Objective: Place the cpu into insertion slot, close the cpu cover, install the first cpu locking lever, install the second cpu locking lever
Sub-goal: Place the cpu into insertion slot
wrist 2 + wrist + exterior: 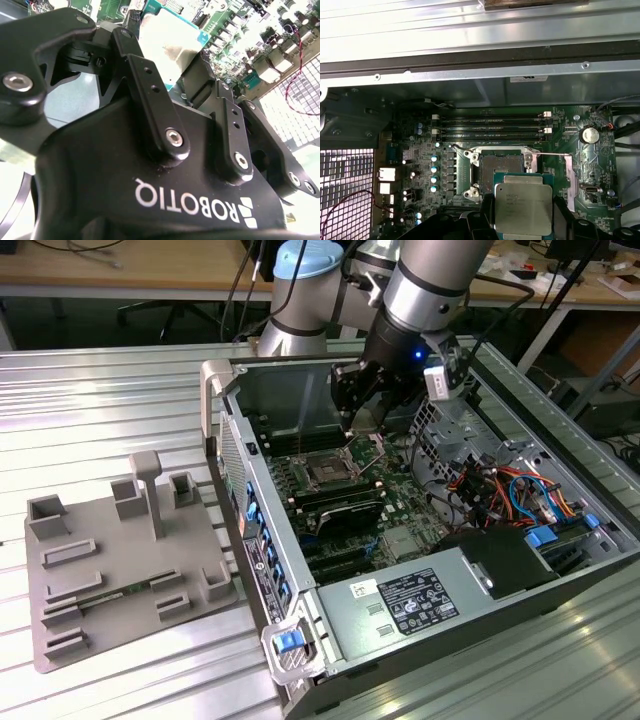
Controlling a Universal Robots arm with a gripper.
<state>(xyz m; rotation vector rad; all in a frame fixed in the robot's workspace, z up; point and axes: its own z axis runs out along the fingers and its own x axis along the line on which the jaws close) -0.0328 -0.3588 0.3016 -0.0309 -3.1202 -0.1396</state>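
The claw (524,216) is closed on the cpu (524,206), one finger on each of two opposite edges, with the silvery top of the chip facing the first wrist camera. The chip is held flat, roughly level with the green motherboard (420,150) below it. In the exterior view the claw (362,412) hangs inside the open computer case (300,600), which lies on the table (100,410).

The insertion slot (500,164) is bare, its dark centre showing, and the cpu cover (570,181) appears tipped up open along one side of it. In the exterior view the slot (328,472) lies below the claw and a little toward that view's left. The chip is therefore above the board and off to one side of the slot, not yet over its centre. Its edges look roughly square with the slot's rim, so the gap appears to be one of position more than of turn.
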